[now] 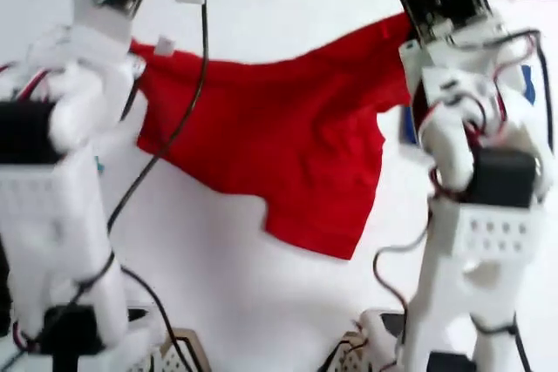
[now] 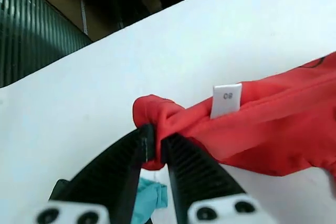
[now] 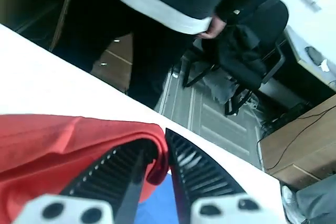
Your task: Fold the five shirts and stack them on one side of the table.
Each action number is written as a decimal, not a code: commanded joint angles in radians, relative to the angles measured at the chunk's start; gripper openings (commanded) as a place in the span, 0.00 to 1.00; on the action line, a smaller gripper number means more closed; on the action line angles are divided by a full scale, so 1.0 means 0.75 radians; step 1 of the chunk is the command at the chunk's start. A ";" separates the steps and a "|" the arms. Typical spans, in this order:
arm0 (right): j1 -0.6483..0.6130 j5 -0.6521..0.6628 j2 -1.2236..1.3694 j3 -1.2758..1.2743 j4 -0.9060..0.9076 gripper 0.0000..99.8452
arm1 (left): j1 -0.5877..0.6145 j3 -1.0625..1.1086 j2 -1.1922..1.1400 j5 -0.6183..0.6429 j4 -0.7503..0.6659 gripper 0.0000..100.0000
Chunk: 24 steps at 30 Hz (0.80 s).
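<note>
From my remote station: a red shirt (image 1: pixel 279 137) stretches along the far edge of the white table (image 1: pixel 244 302), gripped at both ends by the two arms. On the left wrist view, the left gripper (image 2: pixel 156 148) is pinched narrow on a bunched corner of the red fabric, its ribbed black fingers (image 2: pixel 194 174) closed over the fold. A small white tag (image 2: pixel 226 99) sewn to the shirt stands just beside that grip. A scrap of teal cloth (image 2: pixel 152 198) lies on the table below the fingers.

On the right wrist view, the right gripper (image 3: pixel 160 156) is likewise clamped narrow on the shirt's other end, a red edge curling down between its fingers. Blue cloth (image 3: pixel 160 203) lies beneath it, near the table's far right corner.

From the high view, the left arm (image 1: pixel 61 128) stands at the table's left side and the right arm (image 1: pixel 471 137) at its right. The shirt spreads between them from the far edge towards the middle, its lower hem nearest the right arm. I cannot tell how much of it rests on the surface. A black cable (image 1: pixel 187 102) crosses the shirt's left end.
</note>
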<state>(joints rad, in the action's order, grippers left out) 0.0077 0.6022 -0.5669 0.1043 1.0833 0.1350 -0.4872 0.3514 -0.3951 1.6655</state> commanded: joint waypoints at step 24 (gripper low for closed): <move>0.007 -0.010 -0.881 0.108 0.150 0.02 | 0.241 -0.003 0.720 0.043 0.160 0.03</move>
<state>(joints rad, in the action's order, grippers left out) 0.0061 0.6022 -1.2283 0.1258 1.2106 0.2992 -0.4887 0.8777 -0.3721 1.7699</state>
